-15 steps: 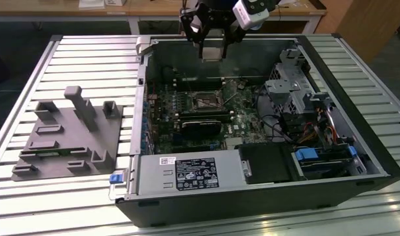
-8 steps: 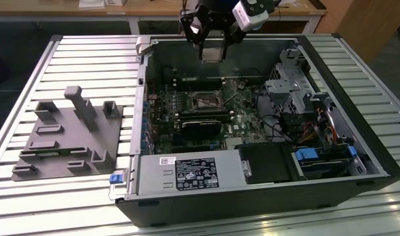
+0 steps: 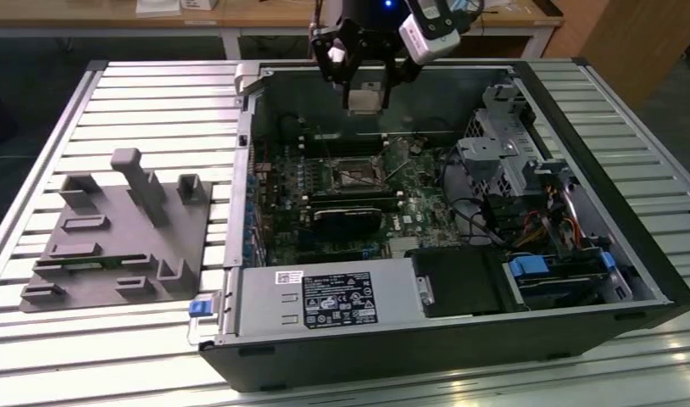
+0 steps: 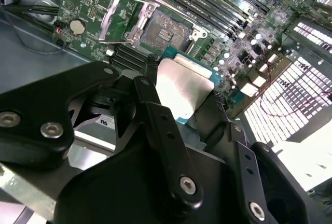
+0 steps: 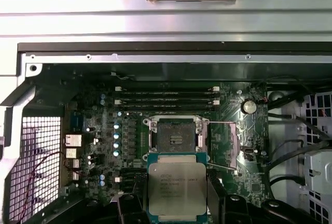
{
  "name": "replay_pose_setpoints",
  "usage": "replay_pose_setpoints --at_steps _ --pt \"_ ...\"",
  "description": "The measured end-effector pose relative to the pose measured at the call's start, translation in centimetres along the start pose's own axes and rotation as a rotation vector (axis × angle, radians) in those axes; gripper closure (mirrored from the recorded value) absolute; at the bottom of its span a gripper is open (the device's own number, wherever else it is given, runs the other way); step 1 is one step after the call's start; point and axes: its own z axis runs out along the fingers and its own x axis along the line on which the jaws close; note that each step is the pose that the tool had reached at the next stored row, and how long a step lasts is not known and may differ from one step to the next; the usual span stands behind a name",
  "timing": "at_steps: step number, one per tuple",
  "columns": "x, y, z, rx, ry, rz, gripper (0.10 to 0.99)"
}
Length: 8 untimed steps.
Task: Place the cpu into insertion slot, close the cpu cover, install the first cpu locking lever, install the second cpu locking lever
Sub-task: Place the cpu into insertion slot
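Observation:
My gripper (image 3: 365,95) hangs above the back of the open computer case, shut on the cpu (image 3: 365,100). The cpu (image 5: 176,185) is a silver-topped square with a teal edge, gripped by two opposite sides between the black fingers (image 5: 129,203). In the first wrist view it hovers just off the insertion slot (image 5: 175,138), whose dark square centre lies bare on the green board. The cpu cover (image 5: 236,146), a thin metal frame, is swung open beside the slot. The second wrist view shows the cpu (image 4: 184,86), the slot (image 4: 163,29) and the raised cover (image 4: 110,21).
Memory slots (image 5: 166,97) run along one side of the socket, and a black card (image 3: 351,216) lies on the other. A power supply (image 3: 322,301) and drive bays (image 3: 548,271) occupy the case front. On the exterior view's left, a grey fixture (image 3: 119,229) stands on the slatted table.

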Motion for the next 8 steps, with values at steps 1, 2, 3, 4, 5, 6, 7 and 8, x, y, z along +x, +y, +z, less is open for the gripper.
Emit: replay_pose_setpoints --at_steps 1,2,3,4,5,6,7,8 --pt "0.00 -0.01 0.15 0.000 0.0000 0.000 0.545" --pt "-0.01 -0.03 0.30 0.000 0.0000 0.000 0.545" --pt "-0.01 -0.04 0.43 0.000 -0.0001 0.000 0.545" --pt "-0.01 -0.05 0.55 0.000 -0.0001 0.000 0.545" --pt "-0.01 -0.06 0.67 0.000 -0.0001 0.000 0.545" --pt "-0.01 -0.07 0.78 0.000 0.0000 0.000 0.545" --pt "-0.02 -0.08 0.88 0.000 0.0000 0.000 0.545" --pt "-0.02 -0.09 0.98 0.000 0.0000 0.000 0.545"
